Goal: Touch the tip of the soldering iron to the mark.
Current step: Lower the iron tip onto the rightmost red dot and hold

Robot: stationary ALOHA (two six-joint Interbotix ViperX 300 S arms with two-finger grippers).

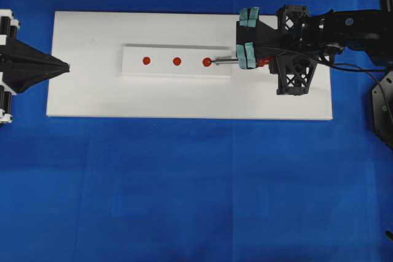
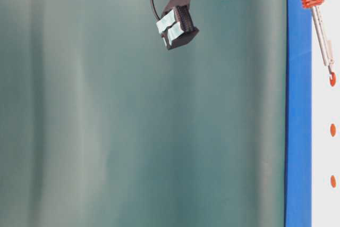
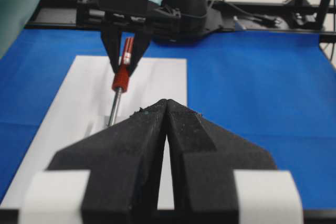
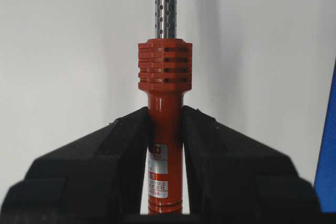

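gripping ribbed red soldering iron (image 4: 164, 129) — perforated steel shaft

My arms are black. My right gripper (image 4: 165, 145) has teal tape, my left gripper (image 3: 165, 129) white tape.

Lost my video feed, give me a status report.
Right gripper shut on soldering iron, tip at the rightmost red mark. Left gripper shut, empty, at white board's left edge. Nothing in the way.
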